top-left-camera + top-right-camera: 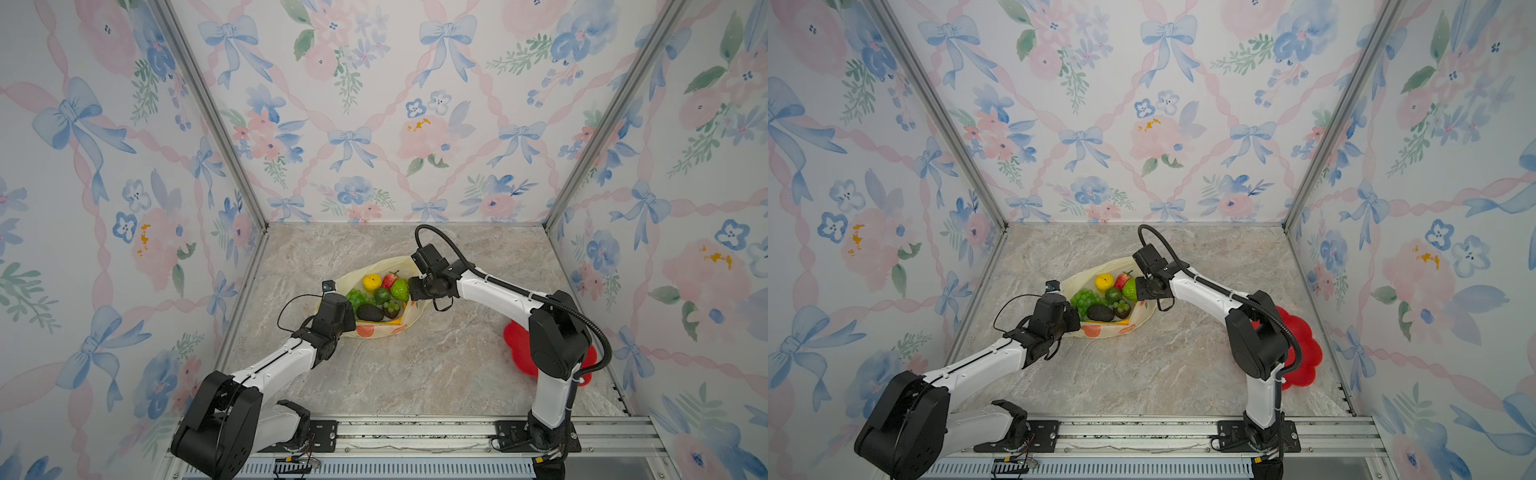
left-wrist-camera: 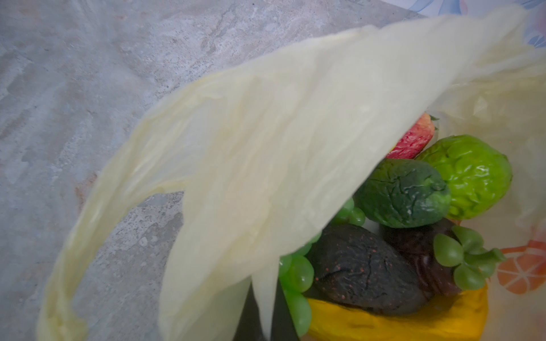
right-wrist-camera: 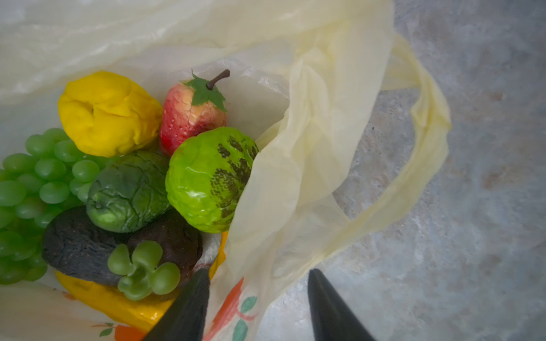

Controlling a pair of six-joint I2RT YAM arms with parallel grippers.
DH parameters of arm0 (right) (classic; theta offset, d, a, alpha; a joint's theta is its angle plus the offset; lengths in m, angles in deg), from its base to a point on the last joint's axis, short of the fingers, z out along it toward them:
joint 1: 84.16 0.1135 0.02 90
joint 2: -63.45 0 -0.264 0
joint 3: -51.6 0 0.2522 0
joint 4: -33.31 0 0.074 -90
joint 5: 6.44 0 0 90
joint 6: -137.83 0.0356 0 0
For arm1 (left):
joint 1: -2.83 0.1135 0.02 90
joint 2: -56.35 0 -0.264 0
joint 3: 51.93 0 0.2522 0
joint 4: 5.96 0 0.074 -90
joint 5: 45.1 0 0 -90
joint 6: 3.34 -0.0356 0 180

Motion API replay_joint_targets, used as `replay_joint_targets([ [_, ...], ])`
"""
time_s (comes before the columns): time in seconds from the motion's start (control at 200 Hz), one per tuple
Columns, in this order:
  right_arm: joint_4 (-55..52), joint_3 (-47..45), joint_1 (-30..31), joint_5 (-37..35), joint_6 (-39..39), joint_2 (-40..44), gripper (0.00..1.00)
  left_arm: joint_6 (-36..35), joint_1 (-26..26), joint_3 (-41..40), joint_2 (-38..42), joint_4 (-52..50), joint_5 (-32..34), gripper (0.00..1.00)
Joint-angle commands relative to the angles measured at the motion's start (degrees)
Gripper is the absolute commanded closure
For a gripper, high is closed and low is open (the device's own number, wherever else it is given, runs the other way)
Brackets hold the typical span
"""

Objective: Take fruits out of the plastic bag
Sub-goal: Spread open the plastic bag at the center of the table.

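The pale yellow plastic bag [image 1: 376, 331] lies open at mid-table with the fruits inside: yellow citrus [image 3: 109, 113], strawberry [image 3: 189, 118], bumpy green citrus [image 3: 204, 180], lime [image 3: 130, 192], grapes [image 3: 38, 177], dark avocado [image 2: 360, 265] and banana [image 2: 384, 321]. My left gripper [image 2: 266, 313] is shut on the bag's left rim and holds that wall up. At the bag's right rim my right gripper [image 3: 258, 273] is open. One of its fingers [image 3: 189, 307] is inside by the banana. The bag wall [image 3: 295, 177] hangs loose between its jaws, not pinched.
A red flower-shaped plate [image 1: 517, 353] lies at the right of the marble table [image 1: 415, 374], partly behind my right arm. A loose loop handle [image 3: 428, 147] trails on the table outside the bag. Patterned walls stand close on three sides.
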Motion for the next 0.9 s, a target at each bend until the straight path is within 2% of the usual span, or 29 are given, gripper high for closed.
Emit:
replay_joint_targets([
  [0.0,0.89,-2.19,0.4,0.24,0.4,-0.12,0.53,-0.74,-0.4,-0.45,0.83,1.37,-0.5,0.97],
  [0.05,0.96,-2.38,0.31,0.93,0.56,-0.51,0.52,-0.45,-0.36,-0.1,0.81,1.44,-1.51,0.97],
  [0.165,2.63,-2.85,0.56,2.8,1.0,-1.05,0.42,-0.05,-0.96,0.42,0.95,1.38,-2.53,0.97],
  [0.245,3.21,-2.76,0.53,3.12,1.59,-1.78,0.42,-0.07,-1.23,0.59,1.44,1.19,-2.81,0.97],
  [0.35,2.62,-2.11,0.5,2.71,1.55,-3.36,0.53,0.57,-1.4,-0.02,2.47,1.1,-3.16,0.97],
  [0.48,1.81,-2.81,0.18,1.05,1.42,-2.97,0.82,1.74,-1.48,-1.04,3.36,0.3,-2.02,0.96],
  [0.59,2.74,-5.93,-0.97,-1.23,1.52,0.76,0.95,3.74,-1.33,-1.08,3.1,-2.7,1.44,0.96],
  [0.68,4.79,-10.06,-3.16,-1.41,2.91,4.29,1.0,6.51,0.0,-1.63,3.79,-4.99,4.08,0.96],
  [0.81,10.49,-17.31,-6.79,3.66,5.3,7.84,1.0,8.11,3.69,-3.83,4.75,-2.54,-2.9,0.95],
  [0.895,11.81,-18.92,-6.52,4.6,5.27,8.61,1.0,7.49,3.17,-3.32,4.15,-3.07,-6.03,0.87],
])
